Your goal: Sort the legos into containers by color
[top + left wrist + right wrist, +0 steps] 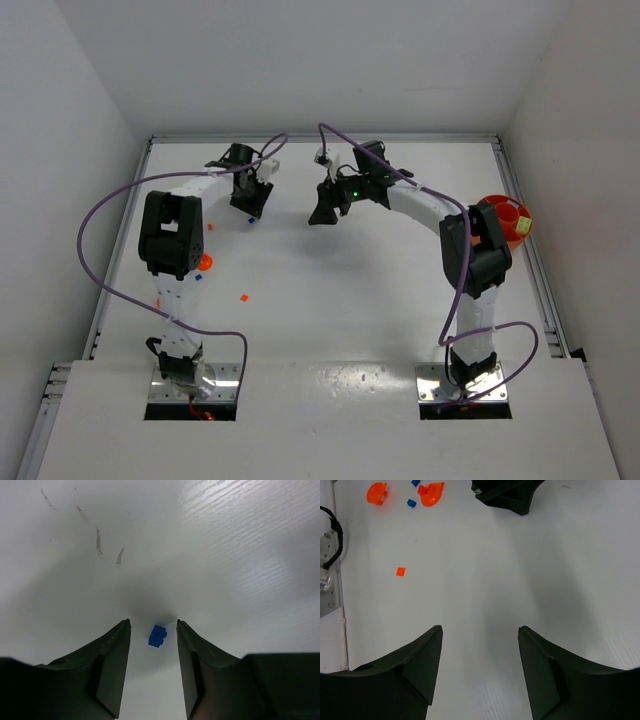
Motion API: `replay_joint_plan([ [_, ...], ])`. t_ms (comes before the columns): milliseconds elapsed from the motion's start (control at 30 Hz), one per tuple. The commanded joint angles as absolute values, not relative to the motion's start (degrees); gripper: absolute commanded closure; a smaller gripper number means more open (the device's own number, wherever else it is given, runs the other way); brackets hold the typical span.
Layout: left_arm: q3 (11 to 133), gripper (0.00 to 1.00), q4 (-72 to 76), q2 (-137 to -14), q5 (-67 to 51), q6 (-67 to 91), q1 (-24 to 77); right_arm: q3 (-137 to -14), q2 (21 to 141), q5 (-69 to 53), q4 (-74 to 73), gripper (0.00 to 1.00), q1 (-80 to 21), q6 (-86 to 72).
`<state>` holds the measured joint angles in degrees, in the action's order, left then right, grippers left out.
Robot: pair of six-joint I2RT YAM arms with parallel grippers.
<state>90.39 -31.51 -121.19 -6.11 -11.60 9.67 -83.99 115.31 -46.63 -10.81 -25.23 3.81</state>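
Note:
A blue lego (157, 635) lies on the white table between the fingers of my left gripper (153, 626), which stands open around it without touching it. From above, that gripper (250, 205) points down left of centre near the back of the table, with a blue speck (247, 217) at its tips. My right gripper (480, 629) is open over bare table with nothing between its fingers; it hangs near the middle back (322, 212). An orange-red lego (400, 571) and two blue legos (411, 502) lie loose. Two orange containers (376, 492) (432, 493) sit near them.
A large orange bowl (497, 207) holding smaller cups stands at the right edge. An orange cup (204, 262) shows beside the left arm's elbow, with a blue speck (199, 279) and an orange-red speck (243, 297) close by. Purple cables loop over both arms.

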Motion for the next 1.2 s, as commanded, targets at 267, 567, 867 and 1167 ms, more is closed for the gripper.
replay_joint_plan([
  [267, 89.3, 0.55, -32.7, -121.1, -5.8, -13.5, 9.0, -83.3, 112.9, -49.0, -8.6, 0.38, -25.0, 3.2],
  [567, 89.3, 0.57, -32.7, -121.6, -5.8, -13.5, 8.4, -83.3, 112.9, -49.0, -8.6, 0.36, -25.0, 3.2],
  [867, 87.5, 0.63, -33.2, -122.2, -6.9, -13.5, 7.9, -83.3, 112.9, -49.5, -8.6, 0.36, -25.0, 3.2],
  [1167, 87.6, 0.68, -33.2, -122.7, -7.4, -13.5, 7.9, -83.3, 113.5, -49.5, -8.6, 0.36, -25.0, 3.2],
])
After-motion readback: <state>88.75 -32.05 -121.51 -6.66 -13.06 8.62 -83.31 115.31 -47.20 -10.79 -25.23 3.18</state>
